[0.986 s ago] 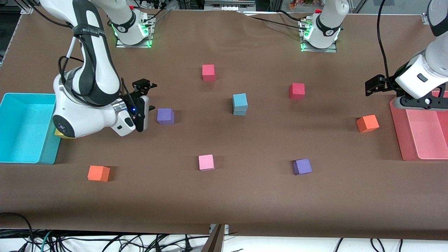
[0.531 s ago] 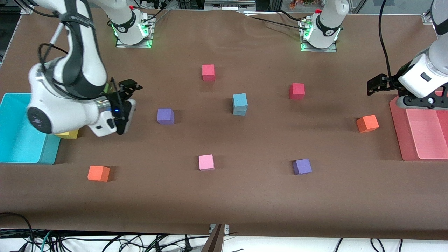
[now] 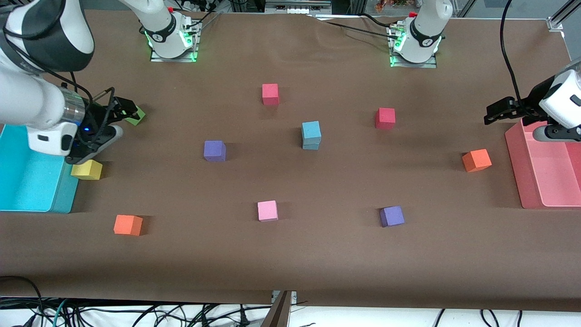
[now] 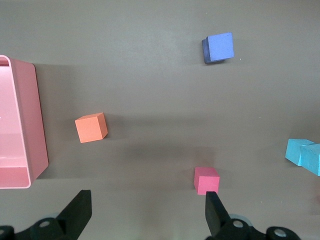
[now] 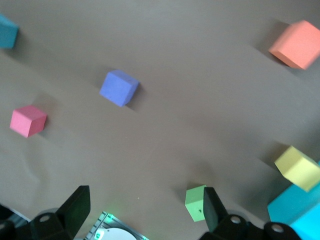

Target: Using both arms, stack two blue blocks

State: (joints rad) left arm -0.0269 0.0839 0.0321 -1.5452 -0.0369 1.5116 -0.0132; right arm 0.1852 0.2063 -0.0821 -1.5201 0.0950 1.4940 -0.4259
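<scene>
Right gripper [image 3: 97, 131], fingers spread and empty, hangs over the desk [image 3: 290, 254] at the right arm's end, above the gap between a green cube [image 3: 135, 115] and a yellow cube [image 3: 87, 170] beside the cyan bin [image 3: 27, 181]. Left gripper [image 3: 501, 111], likewise spread and empty, hangs by the rim of the pink tray [image 3: 522, 172] at the left arm's end. The two blue blocks [image 3: 311, 135] stand stacked mid-desk, upper on lower, between a purple cube [image 3: 214, 151] and a red cube [image 3: 385, 118].
</scene>
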